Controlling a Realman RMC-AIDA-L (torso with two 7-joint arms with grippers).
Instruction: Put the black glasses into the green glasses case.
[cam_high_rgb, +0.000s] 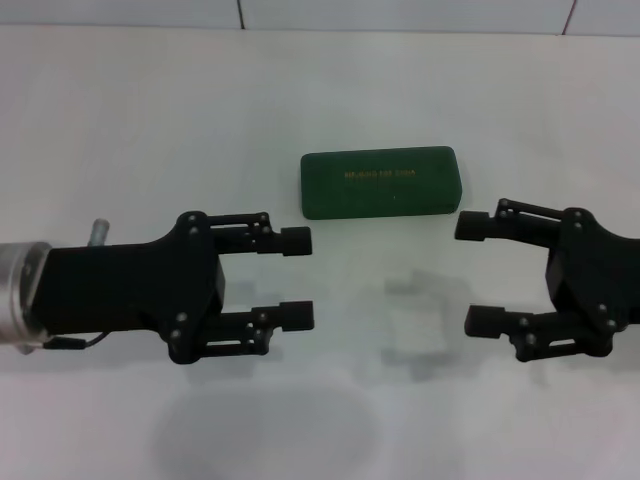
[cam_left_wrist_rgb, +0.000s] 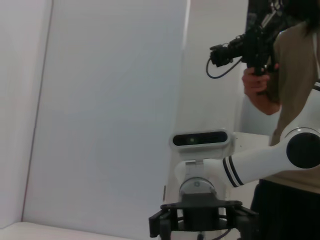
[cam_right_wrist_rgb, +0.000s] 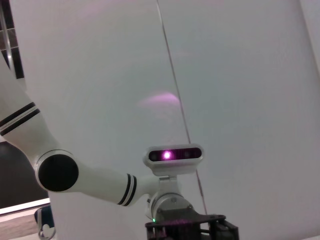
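The green glasses case (cam_high_rgb: 380, 181) lies shut on the white table, lid up with gold lettering, at the middle far side. The black glasses are out of view. My left gripper (cam_high_rgb: 298, 279) is open and empty, hovering in front of and left of the case. My right gripper (cam_high_rgb: 478, 274) is open and empty, hovering in front of and right of the case. The two grippers face each other across a gap. The left wrist view shows the right arm's gripper (cam_left_wrist_rgb: 202, 220) farther off; the right wrist view shows the left arm's gripper (cam_right_wrist_rgb: 187, 227) farther off.
The white table (cam_high_rgb: 150, 130) spreads around the case, with a tiled wall edge at the back. In the left wrist view a person (cam_left_wrist_rgb: 285, 90) holding a camera stands behind the right arm.
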